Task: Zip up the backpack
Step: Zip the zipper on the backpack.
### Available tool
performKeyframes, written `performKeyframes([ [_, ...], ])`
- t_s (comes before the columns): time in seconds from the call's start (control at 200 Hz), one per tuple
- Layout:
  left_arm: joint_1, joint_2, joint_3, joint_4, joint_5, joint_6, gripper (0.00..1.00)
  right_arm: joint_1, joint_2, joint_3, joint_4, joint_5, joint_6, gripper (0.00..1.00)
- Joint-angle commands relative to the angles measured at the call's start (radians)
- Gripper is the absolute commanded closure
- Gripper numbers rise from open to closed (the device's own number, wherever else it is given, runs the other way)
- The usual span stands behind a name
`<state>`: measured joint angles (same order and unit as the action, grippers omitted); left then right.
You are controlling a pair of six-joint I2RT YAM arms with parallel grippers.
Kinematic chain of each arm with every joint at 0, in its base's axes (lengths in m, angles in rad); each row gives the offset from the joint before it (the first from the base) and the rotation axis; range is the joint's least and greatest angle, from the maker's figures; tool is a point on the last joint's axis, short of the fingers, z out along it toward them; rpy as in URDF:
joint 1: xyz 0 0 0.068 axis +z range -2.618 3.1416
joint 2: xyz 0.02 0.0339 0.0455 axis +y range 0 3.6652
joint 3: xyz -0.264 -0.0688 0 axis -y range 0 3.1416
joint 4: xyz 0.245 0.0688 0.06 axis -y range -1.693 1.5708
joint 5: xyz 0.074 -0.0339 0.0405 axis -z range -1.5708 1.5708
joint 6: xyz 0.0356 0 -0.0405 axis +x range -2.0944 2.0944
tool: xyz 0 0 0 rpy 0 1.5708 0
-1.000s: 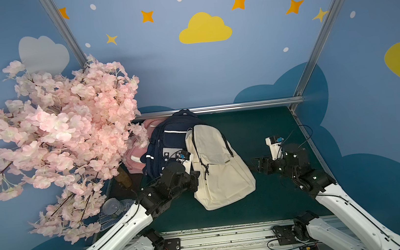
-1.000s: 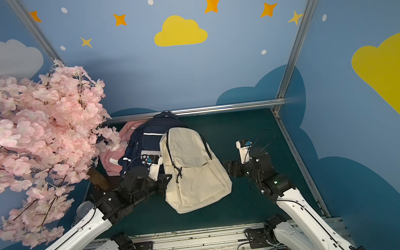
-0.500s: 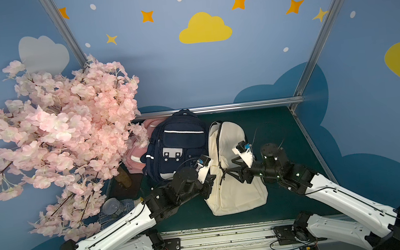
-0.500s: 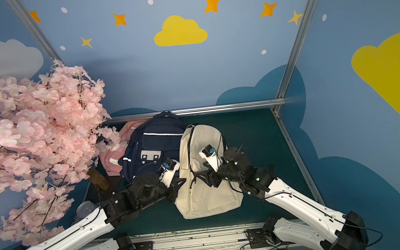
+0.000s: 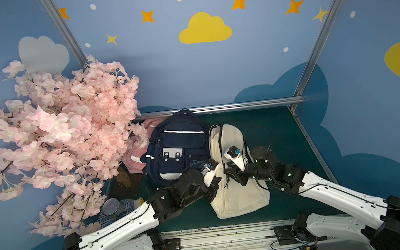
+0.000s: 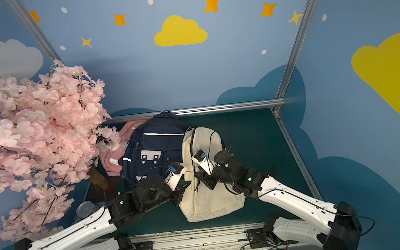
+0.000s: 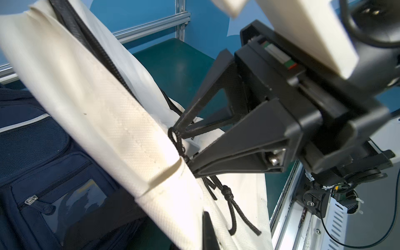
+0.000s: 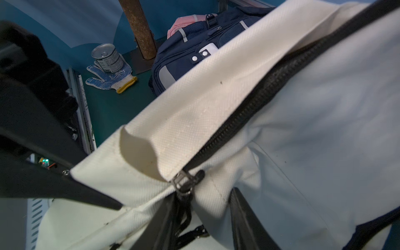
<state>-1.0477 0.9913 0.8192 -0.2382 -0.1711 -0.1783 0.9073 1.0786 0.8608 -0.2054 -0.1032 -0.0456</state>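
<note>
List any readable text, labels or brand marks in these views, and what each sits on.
Nothing reads cleanly.
Can: printed label, too small and blurred to read.
Small white tag on the cream backpack: mostly covered, unreadable.
Walls: only painted stars and clouds, no lettering.

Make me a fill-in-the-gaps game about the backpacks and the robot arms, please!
The tin can stands on a ___.
The zipper on the cream backpack is coloured ___.
There are also a navy backpack and a pink backpack, but the left gripper pinches the ___ one.
The tree has ___ blossoms.
Missing words: glove; black; cream; pink.
</note>
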Motion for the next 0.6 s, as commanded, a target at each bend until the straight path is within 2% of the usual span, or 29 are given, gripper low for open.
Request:
performKeyframes([
  [0.0,-0.016,-0.002,0.046,0.076,0.018,0.041,0.98,0.042,0.001,0.03,0.005,0.079,-0.045,0.59],
  [0.125,-0.03,-0.011,0.043,0.087,0.03,0.046,0.98,0.078,0.024,0.038,0.002,0.178,-0.079,0.61],
  [0.26,-0.034,-0.007,0.051,0.071,0.055,0.044,0.97,0.099,0.043,0.06,-0.005,0.288,-0.089,0.79],
  [0.345,-0.033,-0.006,0.041,0.059,0.05,0.03,0.97,0.098,0.033,0.066,-0.004,0.331,-0.086,0.86],
  [0.596,-0.034,-0.005,0.033,0.016,0.023,-0.001,0.97,0.089,-0.011,0.059,-0.009,0.359,-0.061,0.97],
])
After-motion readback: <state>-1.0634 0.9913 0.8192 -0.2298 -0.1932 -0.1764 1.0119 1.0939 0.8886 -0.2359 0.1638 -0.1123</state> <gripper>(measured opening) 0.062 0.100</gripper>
